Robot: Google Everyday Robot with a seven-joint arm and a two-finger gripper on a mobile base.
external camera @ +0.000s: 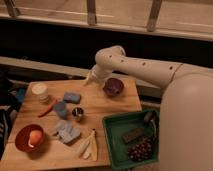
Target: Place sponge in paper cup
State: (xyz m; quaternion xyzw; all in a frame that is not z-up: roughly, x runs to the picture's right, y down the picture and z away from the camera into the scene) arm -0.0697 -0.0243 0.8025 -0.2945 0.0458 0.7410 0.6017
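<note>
Near the frame's centre, my tool point(89, 79) hangs over the table point(116, 106); I cannot tell its state. Left of centre lies the sponge point(71, 97), with the paper cup point(39, 92) further left.

Matt wooden table point(107, 102), shiny metal cup point(77, 113); smooth plastic end effector point(89, 80) over table's back

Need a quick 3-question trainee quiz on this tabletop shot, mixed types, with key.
1. True or false: the small light-blue rectangular sponge lies inside the whitish-cream paper cup.
2. The gripper hovers over the table nearest which? A) green tray B) dark purple bowl C) red bowl
3. Fill in: in the picture, the sponge lies to the paper cup's ___.
Key: 1 false; 2 B; 3 right.
</note>
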